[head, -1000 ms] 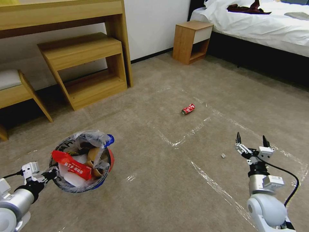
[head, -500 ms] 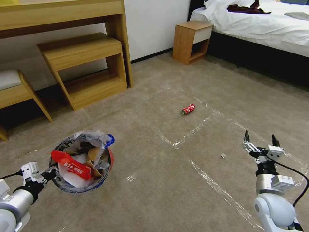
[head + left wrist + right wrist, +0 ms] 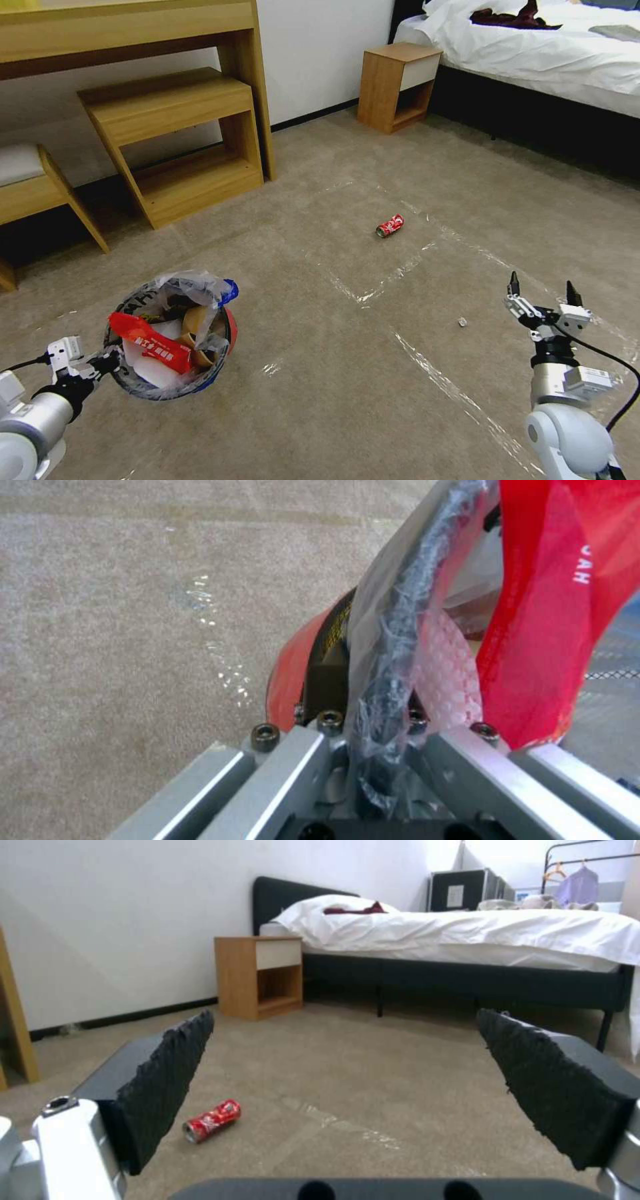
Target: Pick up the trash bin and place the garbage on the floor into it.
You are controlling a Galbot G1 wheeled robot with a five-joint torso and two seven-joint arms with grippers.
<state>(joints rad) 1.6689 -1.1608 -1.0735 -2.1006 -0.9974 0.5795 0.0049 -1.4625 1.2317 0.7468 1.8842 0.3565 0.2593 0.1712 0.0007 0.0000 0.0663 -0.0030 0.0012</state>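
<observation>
The trash bin (image 3: 229,338), with red and blue sides and a clear bag liner, hangs tilted just above the floor (image 3: 347,400) at the near left. It holds a red wrapper (image 3: 150,345), tan carton and white pieces. My left gripper (image 3: 105,363) is shut on its black rim (image 3: 393,680), pinching rim and plastic together. A crushed red can (image 3: 390,225) lies on the carpet ahead, and it also lies beyond the fingers (image 3: 212,1120) in the right wrist view. My right gripper (image 3: 543,291) hovers open at the near right with nothing between its fingers. A tiny white scrap (image 3: 462,322) lies to its left.
A wooden desk with a low shelf unit (image 3: 177,133) stands at the back left. A nightstand (image 3: 399,85) and a bed (image 3: 533,60) stand at the back right. Shiny tape strips (image 3: 380,283) cross the carpet between the can and me.
My right gripper has shifted a little to the right, still open. The bin and left gripper have barely moved.
</observation>
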